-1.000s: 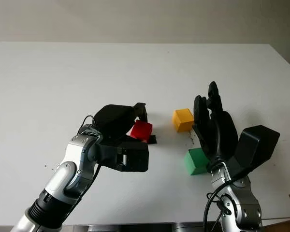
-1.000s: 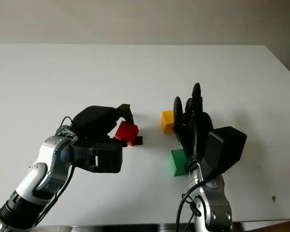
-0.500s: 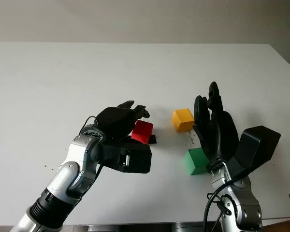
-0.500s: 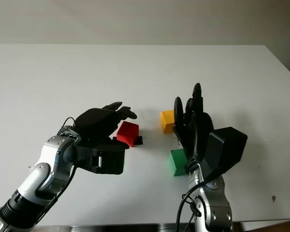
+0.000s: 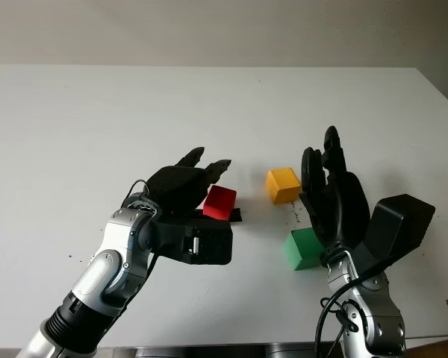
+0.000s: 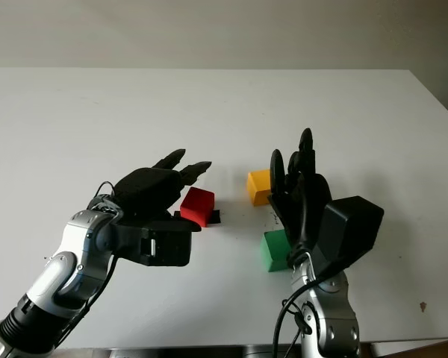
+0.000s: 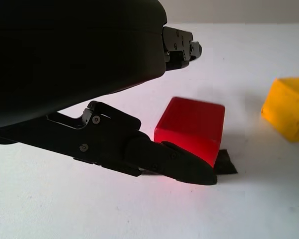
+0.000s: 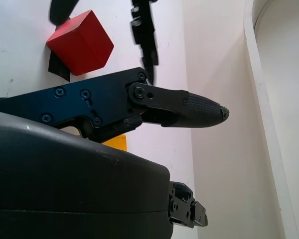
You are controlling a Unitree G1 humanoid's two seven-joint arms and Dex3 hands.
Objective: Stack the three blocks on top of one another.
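Over the last second the left hand [image 5: 181,195] has let go of the red block [image 5: 220,202]: its upper fingers [image 5: 209,165], which were curled down over the block, are now lifted and stretched out above it, and the block sits on the white bench [image 5: 97,119] by itself. Seen from the left wrist, the lower finger [image 7: 174,162] lies low along the bench right at the near face of the red block, and I cannot tell whether it touches; the upper fingers are well clear, so the hand is open and holds nothing. A small black scrap [image 5: 236,215] lies on the bench against the red block's base, on the side toward the green block [image 5: 302,248]. The yellow block [image 5: 283,184] stands apart from the red block, off toward the right hand [image 5: 334,201], and the green block sits nearer the robot than the yellow one, well apart from the red block. The right hand is raised upright with its fingers extended, empty, standing just beside the yellow block and partly in front of the green block, hiding the green block's right edge. No block is stacked on another; all three rest singly on the bench.
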